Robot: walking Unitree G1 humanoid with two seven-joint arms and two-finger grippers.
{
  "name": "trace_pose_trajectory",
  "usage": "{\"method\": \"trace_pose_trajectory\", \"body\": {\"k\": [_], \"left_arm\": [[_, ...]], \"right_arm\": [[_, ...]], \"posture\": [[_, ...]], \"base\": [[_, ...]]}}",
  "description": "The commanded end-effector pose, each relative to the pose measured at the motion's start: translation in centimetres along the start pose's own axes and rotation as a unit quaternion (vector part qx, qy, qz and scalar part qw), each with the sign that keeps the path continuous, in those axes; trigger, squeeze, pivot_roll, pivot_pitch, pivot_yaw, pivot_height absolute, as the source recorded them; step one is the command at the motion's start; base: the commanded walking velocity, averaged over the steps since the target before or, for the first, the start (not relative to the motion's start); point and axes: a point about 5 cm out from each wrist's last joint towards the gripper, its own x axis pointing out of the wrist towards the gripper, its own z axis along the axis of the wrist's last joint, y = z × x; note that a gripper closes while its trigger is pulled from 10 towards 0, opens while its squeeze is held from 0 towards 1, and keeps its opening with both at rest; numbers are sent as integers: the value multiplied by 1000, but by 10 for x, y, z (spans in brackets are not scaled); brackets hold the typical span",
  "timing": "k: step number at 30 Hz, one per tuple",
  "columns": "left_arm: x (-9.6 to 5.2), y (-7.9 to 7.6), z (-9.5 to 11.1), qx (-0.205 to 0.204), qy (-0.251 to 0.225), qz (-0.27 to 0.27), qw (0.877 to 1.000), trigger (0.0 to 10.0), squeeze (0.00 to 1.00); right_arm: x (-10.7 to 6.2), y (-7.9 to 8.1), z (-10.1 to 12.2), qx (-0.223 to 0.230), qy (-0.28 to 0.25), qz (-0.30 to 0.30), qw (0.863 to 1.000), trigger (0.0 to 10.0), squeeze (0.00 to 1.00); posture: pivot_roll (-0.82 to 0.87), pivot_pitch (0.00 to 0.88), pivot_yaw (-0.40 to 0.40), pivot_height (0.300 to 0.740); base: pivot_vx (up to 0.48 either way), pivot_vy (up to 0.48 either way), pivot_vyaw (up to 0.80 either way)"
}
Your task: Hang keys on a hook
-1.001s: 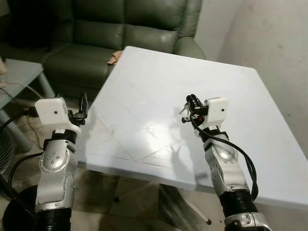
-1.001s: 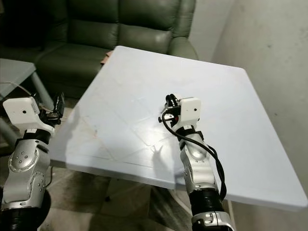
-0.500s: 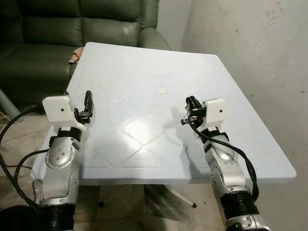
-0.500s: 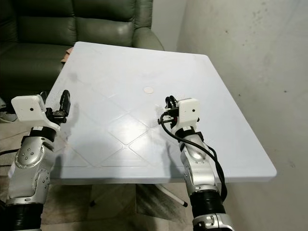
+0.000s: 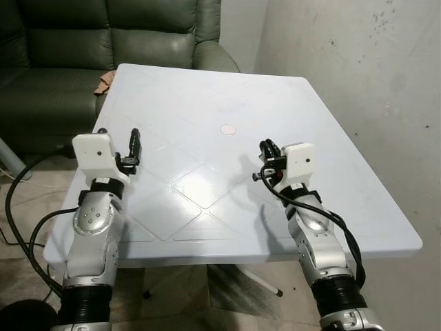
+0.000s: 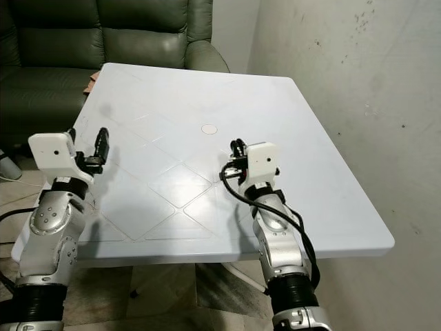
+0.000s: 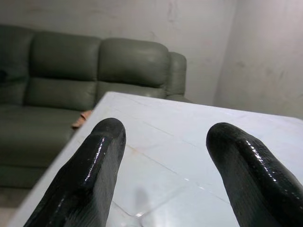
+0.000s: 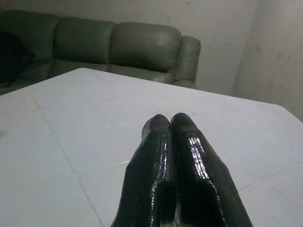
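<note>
Honestly, where the keys are I cannot tell. A pale sliver shows low between the fingers (image 8: 189, 156) of my right tool (image 5: 265, 146) in its wrist view, but it is too small to name. That right tool is clenched, its two black fingers pressed flat together with no gap. It hangs over the white square plastic table (image 5: 207, 89), above the near half and toward the table's right edge, with the fingers pointing across the top to its far side. A black cable (image 5: 324, 214) loops down the silver arm behind it.

My left tool (image 5: 118, 138) is released, its two black fingers (image 7: 94, 165) standing well apart with nothing between them. It sits over the table's left edge, level with the right tool and well apart from it.

The table top is scored with shallow diamond lines, and a small round disc (image 5: 227, 129) lies flat at its middle, beyond both tools. A dark green leather sofa (image 5: 103, 34) stands against the table's far left side, with a small tan crumpled thing (image 5: 103, 84) on its seat just beside the table's far left corner. A grey plastered wall (image 5: 358, 69) runs along the table's right side.
</note>
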Motion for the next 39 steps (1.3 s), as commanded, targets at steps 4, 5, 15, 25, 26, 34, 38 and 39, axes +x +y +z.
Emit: {"method": "trace_pose_trajectory", "body": {"k": [4,5,15,25,26,34,38,39], "left_arm": [[3,-4,1,-1,0,-10,1000,10000,0],[1,-4,-1,2,3,-13,1000,10000,0],[-1,-4,-5,-1,7,2,1000,10000,0],[-1,-7,-7,-7,15,11,1000,10000,0],[-1,-7,-7,-7,16,13,1000,10000,0],[-1,-9,-10,-9,26,13,1000,10000,0],[-2,-9,-11,-4,29,14,999,10000,0],[-2,-9,-11,-3,30,14,999,10000,0]], "right_arm": [[1,-1,4,-7,-5,5,1000,10000,0],[2,0,3,-8,-5,6,1000,10000,0],[2,2,3,-14,-3,20,1000,10000,0],[0,0,2,-18,1,21,1000,10000,0],[-1,0,2,-18,2,21,1000,10000,0],[0,0,1,-18,4,24,1000,10000,0],[0,0,1,-18,5,26,999,10000,0],[0,0,1,-17,4,26,1000,10000,0]], "posture": [[-116,0,-52,740],[-112,0,-58,740],[-110,0,-70,740],[-110,0,-79,740],[-110,0,-79,740],[-104,0,-85,740],[-104,0,-84,740],[-104,0,-84,740]], "base": [[0,368,-781],[0,435,-781],[0,229,-781],[0,0,-781],[0,0,-781],[0,0,-781],[0,0,-781],[0,0,-781]]}}
